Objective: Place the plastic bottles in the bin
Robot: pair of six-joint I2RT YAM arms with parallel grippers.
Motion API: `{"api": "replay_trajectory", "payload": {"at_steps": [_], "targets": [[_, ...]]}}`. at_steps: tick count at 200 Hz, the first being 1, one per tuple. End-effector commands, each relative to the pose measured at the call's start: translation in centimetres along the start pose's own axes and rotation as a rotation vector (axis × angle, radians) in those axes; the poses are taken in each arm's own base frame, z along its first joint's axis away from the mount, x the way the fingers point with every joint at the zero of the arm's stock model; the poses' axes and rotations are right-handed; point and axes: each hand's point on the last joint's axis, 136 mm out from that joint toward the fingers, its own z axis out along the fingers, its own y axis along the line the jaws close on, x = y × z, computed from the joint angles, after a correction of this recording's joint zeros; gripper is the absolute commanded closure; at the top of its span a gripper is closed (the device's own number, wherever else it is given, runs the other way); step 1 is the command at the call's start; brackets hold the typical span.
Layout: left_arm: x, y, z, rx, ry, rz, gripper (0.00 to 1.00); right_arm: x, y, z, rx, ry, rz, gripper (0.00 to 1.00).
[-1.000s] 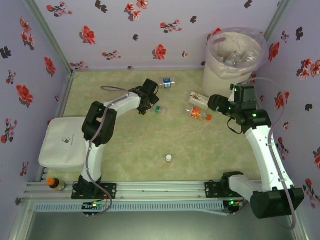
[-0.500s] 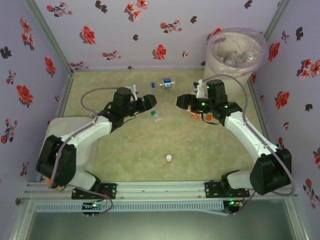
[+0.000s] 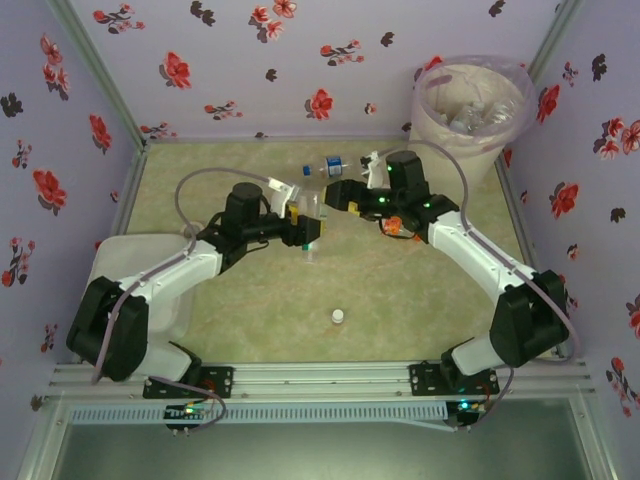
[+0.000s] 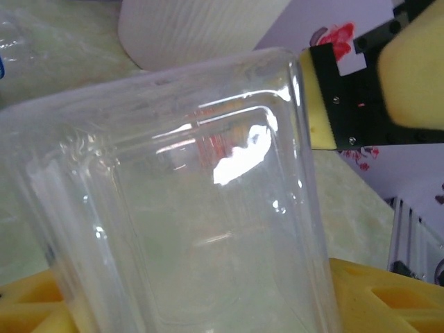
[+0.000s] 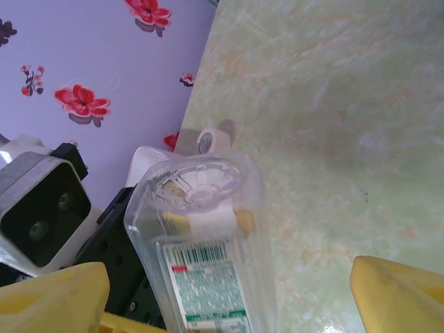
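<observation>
The clear plastic bottle with a green and white label (image 5: pixel 208 263) is between the jaws of both grippers, over the middle of the green marbled table (image 3: pixel 250 330). It does not rest on the table.

The left gripper (image 4: pixel 201 298) grips it. Its yellow pads (image 4: pixel 378 295) lie against both sides of the bottle, and the clear body fills the space between them.

The right gripper (image 5: pixel 229 270) has its jaws wide apart. One yellow finger (image 5: pixel 55 295) stands on each side of the bottle with a gap on both sides, so they do not touch it. The round bottom of the bottle points out past the right fingertips.

Beyond the right jaws, a small white cap (image 5: pixel 208 141) lies on the table.

Beyond the left jaws stands the tall round pale bin lined with a pink bag (image 3: pixel 470 110), with bottles inside.

A second clear bottle with a blue cap (image 3: pixel 327 167) lies near both grippers, on their far side. A bottle with an orange label (image 3: pixel 397 225) lies behind the right jaws, beside that arm.
</observation>
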Motion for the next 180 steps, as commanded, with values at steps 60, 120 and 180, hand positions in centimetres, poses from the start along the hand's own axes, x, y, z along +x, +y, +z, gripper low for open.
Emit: {"api": "replay_trajectory", "payload": {"at_steps": [60,120,180], "targets": [[-1.8,-2.5,1.4,0.110,-0.033,0.119,0.71,-1.0,0.3,1.5,-0.010,-0.011,-0.018,0.22],[-1.8,-2.1,2.2,0.118,-0.049,0.071,0.53,-2.4,0.8,0.3,0.023,-0.072,-0.046,0.60],[-1.2,0.0,0.9,-0.013,-0.096,0.002,0.00,-10.2,1.6,-10.1,0.265,-0.301,-0.216,0.71]]}}
